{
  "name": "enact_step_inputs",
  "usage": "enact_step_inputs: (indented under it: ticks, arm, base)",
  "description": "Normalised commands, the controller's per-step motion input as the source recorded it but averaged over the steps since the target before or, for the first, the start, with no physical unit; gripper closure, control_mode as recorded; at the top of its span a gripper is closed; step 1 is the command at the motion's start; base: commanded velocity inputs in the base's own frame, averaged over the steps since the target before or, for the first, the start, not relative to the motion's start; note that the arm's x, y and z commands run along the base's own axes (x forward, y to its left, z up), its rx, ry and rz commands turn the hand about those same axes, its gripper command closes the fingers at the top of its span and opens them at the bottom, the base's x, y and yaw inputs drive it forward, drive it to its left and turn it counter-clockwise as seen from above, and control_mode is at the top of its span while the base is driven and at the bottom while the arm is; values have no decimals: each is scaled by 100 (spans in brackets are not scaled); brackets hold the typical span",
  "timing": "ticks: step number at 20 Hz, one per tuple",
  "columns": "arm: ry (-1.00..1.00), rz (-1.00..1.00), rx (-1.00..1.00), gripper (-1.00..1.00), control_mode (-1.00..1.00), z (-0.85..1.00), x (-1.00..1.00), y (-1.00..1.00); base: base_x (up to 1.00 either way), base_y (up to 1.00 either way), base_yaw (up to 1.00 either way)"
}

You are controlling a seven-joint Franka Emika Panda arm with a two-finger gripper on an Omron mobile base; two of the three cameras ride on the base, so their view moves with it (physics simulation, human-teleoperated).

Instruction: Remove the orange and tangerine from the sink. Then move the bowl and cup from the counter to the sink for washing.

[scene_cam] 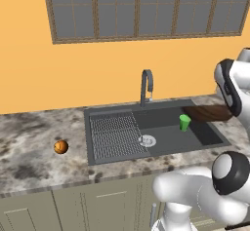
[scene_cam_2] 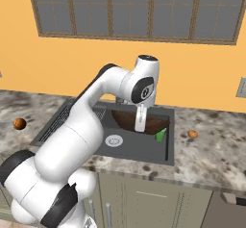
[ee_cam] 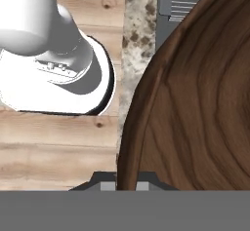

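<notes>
- The bowl [scene_cam_2: 144, 121] is held above the sink [scene_cam: 161, 142], over its right half, tilted rather than level; its rim runs down between the finger tips in the hand view.
- The gripper [ee_cam: 126, 183] is clenched on the bowl's thin rim, one finger inside the wall and one outside.
- The bowl is judged stiff and wood-like, wide, and fairly heavy for a rim pinch; it is likely to swing or twist about the grip, so a slow lowering is advised. A hold at the rim is the only one offered, as the wall is too broad elsewhere.
- The cup [scene_cam: 184, 122] is seen in the sink basin, just beneath the bowl's edge; whether the two touch cannot be told from these angles.
- One fruit [scene_cam: 61, 146] lies on the counter [scene_cam: 39, 127] left of the sink, another [scene_cam_2: 192, 134] on the right.
- No brand, label or writing is to be read on anything.
</notes>
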Motion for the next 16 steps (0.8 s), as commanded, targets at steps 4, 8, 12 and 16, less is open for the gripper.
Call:
enact_step_inputs:
  ticks: [4,8,12,16]
  arm:
    - [0,13,5,100,-100,-6,26,19]
    - [0,14,8,100,-100,-10,21,18]
    - [2,16,13,100,-100,-13,22,17]
    - [7,17,15,100,-100,-19,24,8]
  base:
    - [0,0,0]
    - [0,0,0]
    - [0,0,0]
    - [0,0,0]
